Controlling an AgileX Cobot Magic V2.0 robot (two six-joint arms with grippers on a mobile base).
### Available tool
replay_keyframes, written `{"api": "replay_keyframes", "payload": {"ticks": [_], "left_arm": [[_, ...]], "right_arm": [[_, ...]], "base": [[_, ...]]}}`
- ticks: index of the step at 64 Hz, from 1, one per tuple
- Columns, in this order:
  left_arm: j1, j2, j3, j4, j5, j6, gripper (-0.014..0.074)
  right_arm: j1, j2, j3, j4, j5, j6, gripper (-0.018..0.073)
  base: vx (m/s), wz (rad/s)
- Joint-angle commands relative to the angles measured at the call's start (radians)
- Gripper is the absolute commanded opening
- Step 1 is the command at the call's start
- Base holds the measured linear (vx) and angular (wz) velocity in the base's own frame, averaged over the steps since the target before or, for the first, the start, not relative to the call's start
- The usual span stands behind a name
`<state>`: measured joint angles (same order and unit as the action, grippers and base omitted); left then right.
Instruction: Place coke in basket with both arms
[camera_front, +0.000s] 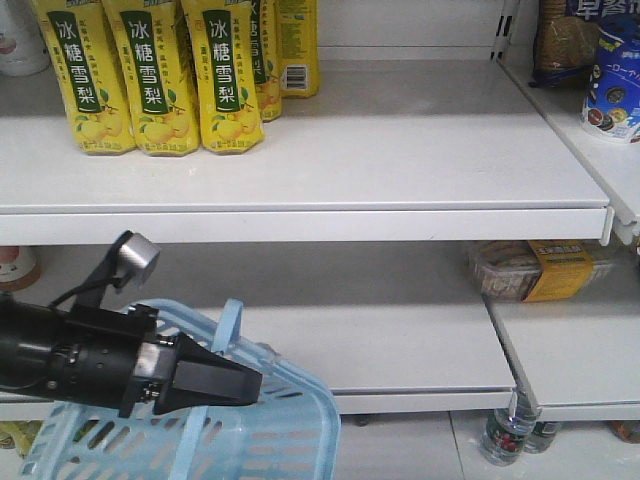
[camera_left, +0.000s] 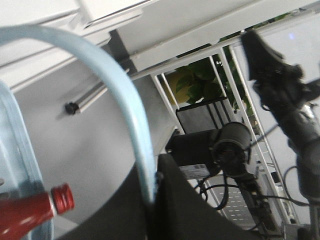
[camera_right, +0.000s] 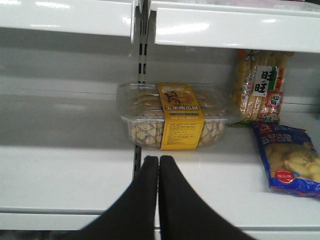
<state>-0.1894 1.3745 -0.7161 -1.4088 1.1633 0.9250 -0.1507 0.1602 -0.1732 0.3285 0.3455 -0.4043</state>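
Front-facing view: hanging from the left gripper (camera_front: 225, 385) by one thin handle (camera_front: 228, 325), keeping the blue basket (camera_front: 290, 430) off the floor before the shelves (camera_front: 300, 190). Left wrist view: pinching that handle (camera_left: 127, 100) between closed jaws, carrying the load; lying inside the basket, red cap showing, the coke (camera_left: 30, 212). Right wrist view: idling empty with tips pressed together, the right gripper (camera_right: 159, 167), pointing at a snack tub (camera_right: 175, 117).
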Motion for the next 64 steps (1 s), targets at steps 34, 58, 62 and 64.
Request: {"api": "replay_keyframes", "payload": {"ticks": [34,58,62,64], "left_arm": [[-0.003,-0.566,-0.029,0.361,-0.375,-0.154,-0.0006],[-0.003,-0.814,0.175,0.624,-0.786,-0.307,-0.0006],[-0.003,-0.854,0.245,0.654,-0.875,-0.338,-0.0006],[-0.003,-0.878,0.275,0.681,-0.909,-0.351,-0.0006]], "right_arm": [[0.002,0.01,-0.028,0.007,-0.066,-0.008,-0.001],[0.002,0.01,-0.028,0.007,-0.066,-0.008,-0.001],[0.002,0.01,-0.028,0.007,-0.066,-0.008,-0.001],[0.002,0.01,-0.028,0.007,-0.066,-0.008,-0.001]], "base": [[0.0,0.0],[0.0,0.0],[0.0,0.0],[0.0,0.0]]}}
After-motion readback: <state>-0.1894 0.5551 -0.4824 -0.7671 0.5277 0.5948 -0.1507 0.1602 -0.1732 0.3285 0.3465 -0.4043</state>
